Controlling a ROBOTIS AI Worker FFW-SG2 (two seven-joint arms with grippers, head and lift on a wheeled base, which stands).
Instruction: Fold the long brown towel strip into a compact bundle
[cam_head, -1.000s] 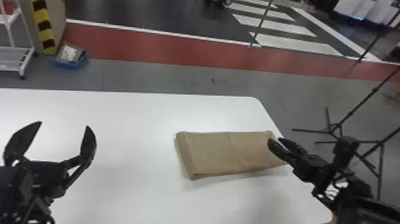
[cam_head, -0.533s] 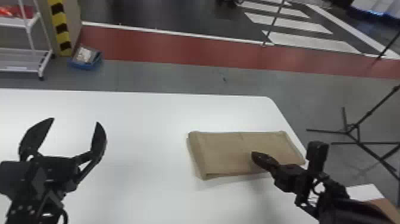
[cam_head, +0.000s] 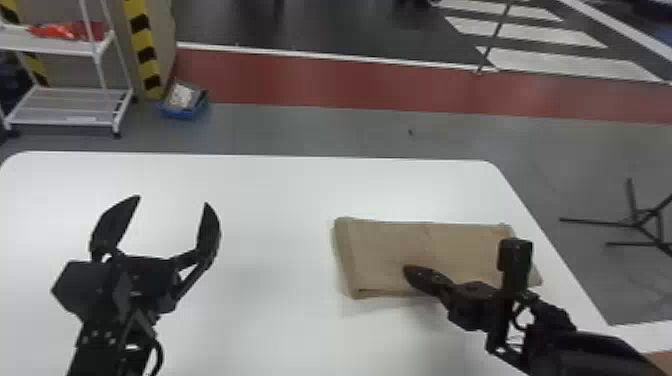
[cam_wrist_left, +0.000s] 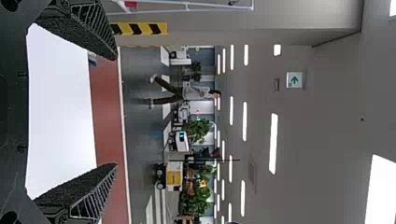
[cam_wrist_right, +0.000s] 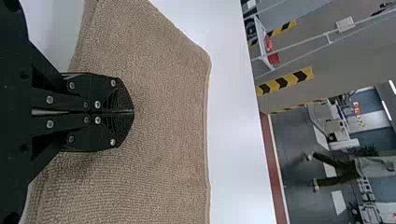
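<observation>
The brown towel (cam_head: 450, 245) lies folded into a flat rectangle on the right half of the white table, with a thick folded edge at its left end. My right gripper (cam_head: 406, 272) is low over the towel's near part. In the right wrist view, the right gripper (cam_wrist_right: 133, 112) is shut, its fingers pressed together, with the towel (cam_wrist_right: 168, 130) spread out behind and around it. At the left of the table my left gripper (cam_head: 172, 200) stands wide open, apart from the towel. The left gripper (cam_wrist_left: 116, 112) has nothing between its fingers in its wrist view.
The white table (cam_head: 280, 190) has its far edge beyond the towel and its right edge close to the towel's right end. On the floor behind are a white shelf rack (cam_head: 70, 107), a blue bin (cam_head: 182, 107) and a black tripod stand (cam_head: 637, 222).
The right gripper has moved left from the towel's right end to over its near middle, and its fingers have come together. The head view has swung left. The left gripper remains open.
</observation>
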